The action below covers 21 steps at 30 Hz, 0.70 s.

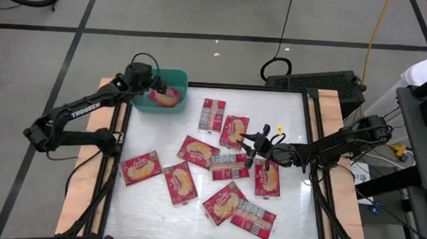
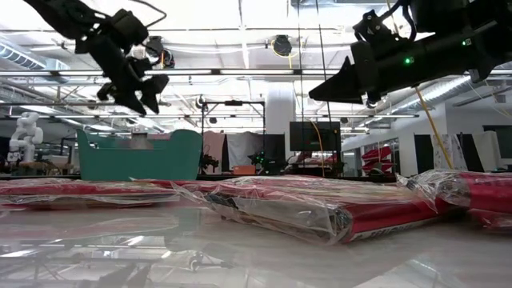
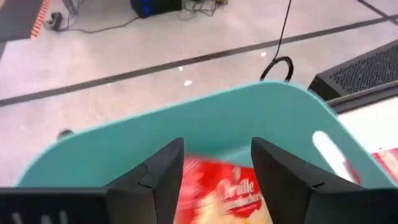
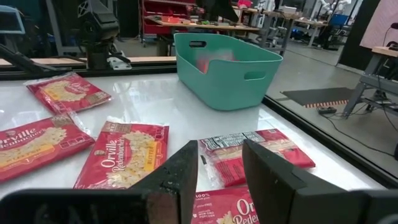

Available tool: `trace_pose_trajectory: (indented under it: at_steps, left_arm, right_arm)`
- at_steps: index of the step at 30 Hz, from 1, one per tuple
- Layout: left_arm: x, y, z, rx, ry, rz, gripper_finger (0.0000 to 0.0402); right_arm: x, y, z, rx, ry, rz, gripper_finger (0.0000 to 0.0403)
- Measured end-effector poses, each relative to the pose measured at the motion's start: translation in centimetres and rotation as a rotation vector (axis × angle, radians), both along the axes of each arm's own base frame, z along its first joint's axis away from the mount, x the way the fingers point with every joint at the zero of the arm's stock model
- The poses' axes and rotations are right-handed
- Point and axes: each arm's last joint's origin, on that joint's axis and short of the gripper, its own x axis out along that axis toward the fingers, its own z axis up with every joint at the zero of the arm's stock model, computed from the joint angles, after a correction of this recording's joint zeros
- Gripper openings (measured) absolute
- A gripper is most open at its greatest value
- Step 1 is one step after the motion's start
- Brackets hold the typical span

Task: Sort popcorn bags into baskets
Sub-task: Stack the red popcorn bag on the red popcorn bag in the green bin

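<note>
Seen from above: a white table [image 1: 154,135] framed in wood, with a teal basket [image 1: 177,79] at its far left corner. Left gripper [image 1: 155,83] poised over the basket, one popcorn bag [image 1: 165,96] lying inside beneath it. Nine more red packets [image 1: 197,150] scattered flat across the middle of the table, some overlapping, two or three showing their grey-white printed side. Right gripper [image 1: 254,147] reaching in from the right edge, above the packets near the table's centre.

From table height: left gripper [image 2: 142,90] hanging in the air above the teal basket [image 2: 140,157], fingers apart, nothing between them. Right gripper [image 2: 352,80] also held high, clear of the table; finger gap not readable here. Red packets [image 2: 320,210] in crinkled clear wrap filling the foreground.

From the left wrist: two dark fingers [image 3: 163,174] spread apart over the basket's curved teal wall [image 3: 205,121], and a red bag [image 3: 233,193] with white lettering lying below the gap, not gripped.

From the right wrist: dark fingers [image 4: 180,177] standing apart, holding nothing, above packets [image 4: 127,152] lying flat on the table. Teal basket [image 4: 227,68] farther off, something red inside it.
</note>
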Motion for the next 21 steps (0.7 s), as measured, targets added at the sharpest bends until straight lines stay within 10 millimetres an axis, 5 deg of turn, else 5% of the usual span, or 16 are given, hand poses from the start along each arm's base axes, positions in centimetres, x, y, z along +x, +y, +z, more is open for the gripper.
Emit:
trace_pose_trajectory:
  at_steps: [9, 21]
  left_arm:
    - [0.6, -1.0, 1.3, -0.038, 0.097, -0.112, 0.02]
    - [2.6, -6.5, 2.4, 0.024, 0.045, -0.405, 0.02]
  right_arm:
    - [0.0, 0.0, 0.0, 0.05, -0.022, -0.014, 0.0121]
    - [0.3, -1.3, 0.0, 0.123, -0.047, -0.104, 0.0121]
